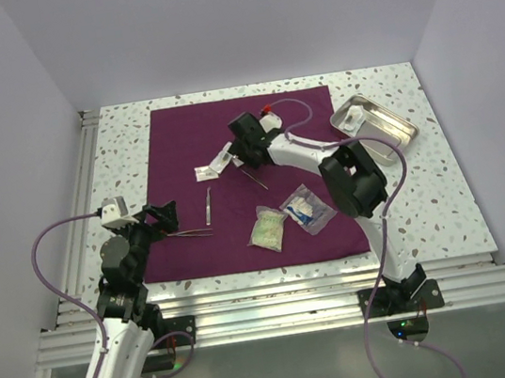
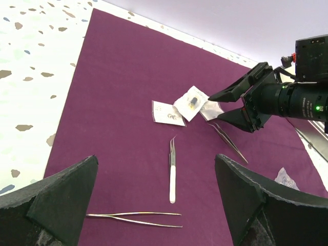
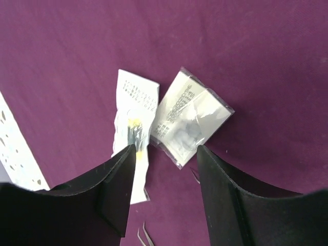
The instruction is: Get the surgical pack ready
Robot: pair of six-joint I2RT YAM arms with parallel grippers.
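Item: surgical pack (image 1: 168,135), plum-purple cloth, laid open and flat as a square sheet on the speckled table (image 1: 426,201); lies directly beneath both claws. Right claw (image 3: 165,151): fingers apart, clamped on nothing, poised low over two small packets. White paper packet (image 3: 136,102) runs ahead of and beside its left finger; clear-fronted packet (image 3: 192,115) sits just ahead, one corner reaching into the gap. The two packets touch. Dark fine-point tweezers (image 2: 228,141) just behind that claw. Left claw (image 2: 156,158): spread wide, holding nothing; short tweezers (image 2: 172,174) between and ahead of its fingers, long forceps (image 2: 136,219) close under them. Gauze packet (image 1: 267,228) and blue-and-clear pouch (image 1: 308,209) lie well behind the right claw; metal tray (image 1: 385,122) off the cloth to its right. Risks, as judged: closing here may catch both packets together, since they touch; a low pinch may gather cloth and rumple the sheet; a finger may nudge the fine-point tweezers. Markings: rows of black print on both packets, too small to read; no brand legible
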